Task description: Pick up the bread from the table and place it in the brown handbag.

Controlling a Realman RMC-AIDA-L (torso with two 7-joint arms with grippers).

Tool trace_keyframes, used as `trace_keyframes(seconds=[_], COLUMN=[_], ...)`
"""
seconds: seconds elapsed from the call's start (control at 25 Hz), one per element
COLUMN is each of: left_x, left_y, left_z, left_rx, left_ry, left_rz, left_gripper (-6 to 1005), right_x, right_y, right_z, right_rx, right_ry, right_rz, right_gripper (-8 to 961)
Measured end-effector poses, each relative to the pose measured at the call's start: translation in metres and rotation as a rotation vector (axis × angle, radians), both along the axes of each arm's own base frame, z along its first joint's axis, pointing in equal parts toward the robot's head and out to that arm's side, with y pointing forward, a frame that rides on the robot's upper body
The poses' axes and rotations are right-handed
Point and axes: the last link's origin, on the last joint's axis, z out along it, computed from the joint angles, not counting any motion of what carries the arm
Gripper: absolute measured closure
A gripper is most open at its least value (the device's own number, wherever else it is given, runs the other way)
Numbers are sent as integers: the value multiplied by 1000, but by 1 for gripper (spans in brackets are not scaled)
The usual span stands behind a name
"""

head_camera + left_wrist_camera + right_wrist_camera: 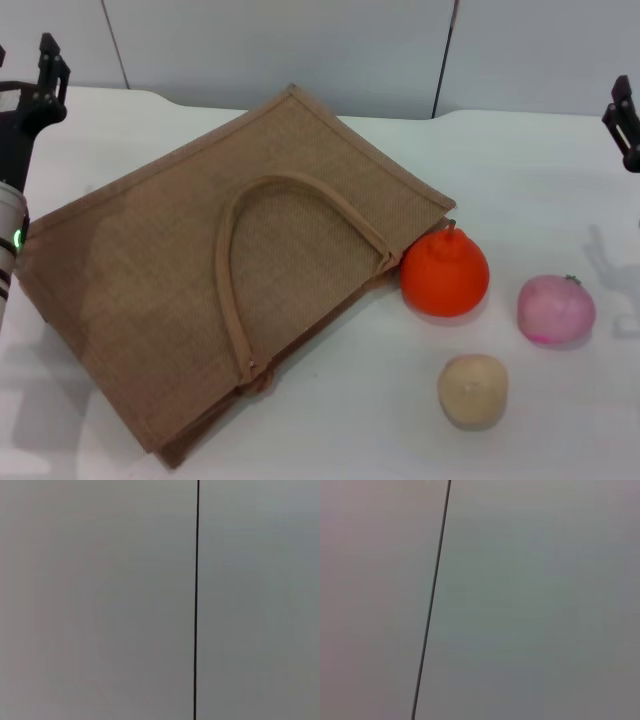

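While both grippers, left (45,60) and right (622,110), hung at the bench (560,180) edges, the left part open, the right open, the brown handbag (150,290) lay flat beside an orange fruit (445,272).

Black left claw (45,70), white arm segment, green light (17,238), black right claw (625,120)

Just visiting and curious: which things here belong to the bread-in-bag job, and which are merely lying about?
Job: brown handbag, flat on the table; left gripper and right gripper, parked at the far corners. No striped loaf shows.
Lying about: orange fruit, pink fruit, beige ball.
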Motion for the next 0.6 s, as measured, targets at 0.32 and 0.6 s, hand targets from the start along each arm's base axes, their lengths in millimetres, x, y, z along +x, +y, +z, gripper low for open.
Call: trace_keyframes(seconds=[0.32, 0.6], left_x=[-2, -2], left_y=[-1, 0], left_z=[1, 1], left_rx=[5, 3], left_ry=[-2, -1], left_rz=[7, 8], left_gripper=[384, 384], right_x=[1, 3], right_y=[0, 0], right_z=[0, 1], right_rx=[1, 1], right_ry=[-1, -6], right_rz=[-2, -6], right_gripper=[59, 59])
